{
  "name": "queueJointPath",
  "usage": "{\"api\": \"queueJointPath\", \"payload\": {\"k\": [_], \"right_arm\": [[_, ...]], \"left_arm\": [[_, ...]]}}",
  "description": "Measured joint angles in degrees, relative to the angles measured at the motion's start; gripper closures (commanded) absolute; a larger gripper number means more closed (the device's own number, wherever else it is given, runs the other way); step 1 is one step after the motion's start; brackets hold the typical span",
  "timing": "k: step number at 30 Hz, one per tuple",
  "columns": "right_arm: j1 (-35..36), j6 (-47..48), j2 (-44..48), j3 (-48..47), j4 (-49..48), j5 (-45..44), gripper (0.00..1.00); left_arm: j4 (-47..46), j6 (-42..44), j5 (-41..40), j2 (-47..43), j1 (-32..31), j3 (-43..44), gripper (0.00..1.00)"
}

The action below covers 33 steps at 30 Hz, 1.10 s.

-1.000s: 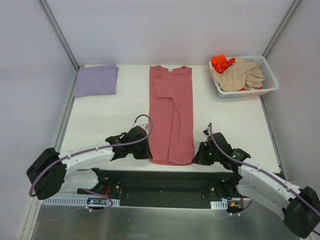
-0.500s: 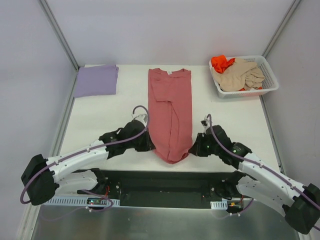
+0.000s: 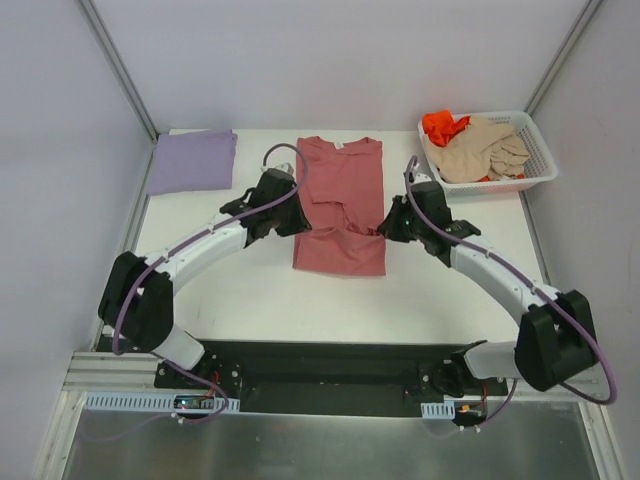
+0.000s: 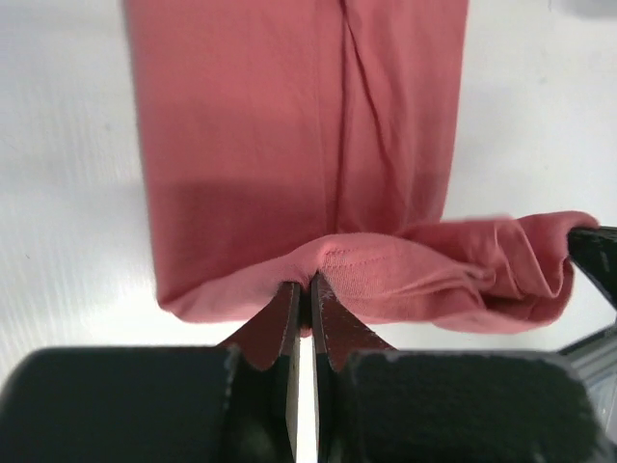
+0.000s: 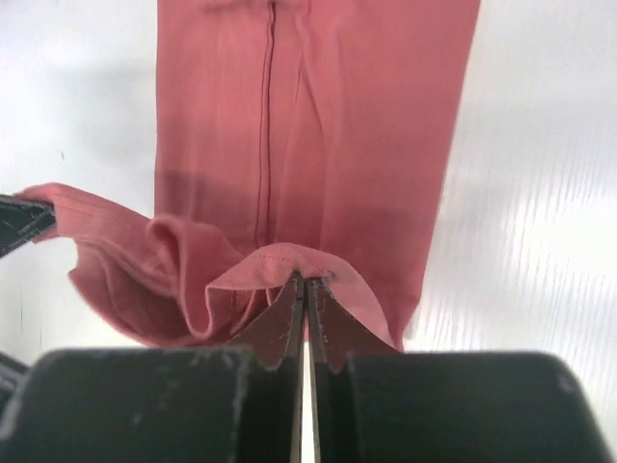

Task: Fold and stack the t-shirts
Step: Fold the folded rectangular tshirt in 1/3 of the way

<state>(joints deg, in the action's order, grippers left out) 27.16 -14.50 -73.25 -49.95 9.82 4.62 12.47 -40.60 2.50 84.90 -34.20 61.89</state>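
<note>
The rose-red t-shirt lies in the middle of the table, its near half lifted and doubled back over the far half. My left gripper is shut on the hem's left corner. My right gripper is shut on the hem's right corner. The hem sags in loose folds between them. The lavender t-shirt lies folded at the far left. The beige t-shirt and orange t-shirt are bunched in the white basket.
The basket stands at the far right corner of the table. Grey walls close the left, right and far sides. The black base rail runs along the near edge.
Both grippers have carried the shirt's hem from the near table edge away toward the collar, folding the near half over. The arms have stretched out over the table.
</note>
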Motion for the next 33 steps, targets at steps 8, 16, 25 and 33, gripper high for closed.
{"api": "queueJointPath", "payload": {"k": [8,16,25,33], "right_arm": [[-3.61,3.48,-15.93,-13.31,-5.33,0.35,1.00],[-5.70,4.07,-29.70,-21.14,-8.33,0.15,0.99],[-6.71,3.54,-36.59,-22.80,-11.10,-2.25,0.97],[-7.13,3.28,-38.71,-24.87,-11.63,-6.56,0.46]], "left_arm": [[0.42,1.84,1.88,11.10,7.10,9.38,1.00],[0.74,4.09,4.09,20.98,11.82,17.59,0.91],[0.85,6.84,6.93,30.99,13.81,25.33,0.71],[0.87,8.83,9.62,33.90,14.75,28.63,0.01]]}}
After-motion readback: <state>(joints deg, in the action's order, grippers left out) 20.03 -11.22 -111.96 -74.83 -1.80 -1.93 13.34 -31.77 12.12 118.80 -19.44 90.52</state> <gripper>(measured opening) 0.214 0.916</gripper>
